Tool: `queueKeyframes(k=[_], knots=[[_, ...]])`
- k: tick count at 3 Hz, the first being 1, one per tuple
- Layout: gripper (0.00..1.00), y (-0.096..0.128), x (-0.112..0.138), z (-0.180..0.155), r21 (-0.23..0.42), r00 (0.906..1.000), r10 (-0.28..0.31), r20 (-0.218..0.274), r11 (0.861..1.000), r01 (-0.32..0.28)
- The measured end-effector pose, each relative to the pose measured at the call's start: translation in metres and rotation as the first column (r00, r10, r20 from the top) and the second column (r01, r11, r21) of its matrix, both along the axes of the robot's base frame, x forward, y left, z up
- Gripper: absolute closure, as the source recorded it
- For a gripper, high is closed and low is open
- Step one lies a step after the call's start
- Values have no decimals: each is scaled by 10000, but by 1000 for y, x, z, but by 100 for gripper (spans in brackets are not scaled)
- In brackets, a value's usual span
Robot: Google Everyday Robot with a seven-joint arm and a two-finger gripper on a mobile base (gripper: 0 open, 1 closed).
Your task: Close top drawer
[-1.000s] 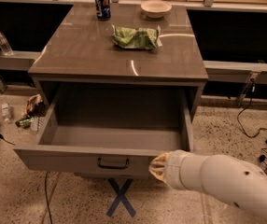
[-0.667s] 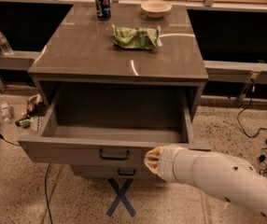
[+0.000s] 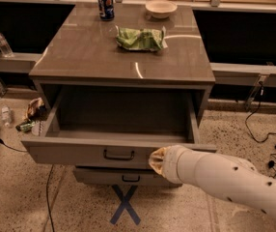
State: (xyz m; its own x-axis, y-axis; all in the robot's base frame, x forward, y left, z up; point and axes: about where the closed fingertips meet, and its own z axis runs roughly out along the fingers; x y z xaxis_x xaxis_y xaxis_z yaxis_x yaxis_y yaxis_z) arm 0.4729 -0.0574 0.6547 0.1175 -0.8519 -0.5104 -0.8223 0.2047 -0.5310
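The top drawer (image 3: 80, 151) of the grey-brown cabinet stands pulled out, a deep empty box with a small dark bar handle (image 3: 118, 154) at the middle of its front. My white arm comes in from the lower right. My gripper (image 3: 156, 159) is at the drawer front, just right of the handle, against the panel. A shorter drawer front (image 3: 123, 177) shows below it.
On the cabinet top (image 3: 89, 52) lie a green chip bag (image 3: 140, 37), a blue soda can (image 3: 105, 4) and a white bowl (image 3: 160, 7). Bottles and litter (image 3: 29, 115) lie on the floor at left, cables (image 3: 266, 134) at right. A blue X (image 3: 125, 204) marks the floor.
The drawer front has moved back toward the cabinet, so the drawer is less far out. My gripper has moved left and forward with it, staying against the front panel.
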Motion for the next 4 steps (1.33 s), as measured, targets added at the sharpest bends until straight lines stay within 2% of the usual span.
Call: queueKeyframes(k=[2, 4], knots=[[100, -5, 64, -12, -502, 9919, 592, 1127, 9973, -538], [100, -10, 120, -18, -851, 9799, 881, 1788, 9936, -738]])
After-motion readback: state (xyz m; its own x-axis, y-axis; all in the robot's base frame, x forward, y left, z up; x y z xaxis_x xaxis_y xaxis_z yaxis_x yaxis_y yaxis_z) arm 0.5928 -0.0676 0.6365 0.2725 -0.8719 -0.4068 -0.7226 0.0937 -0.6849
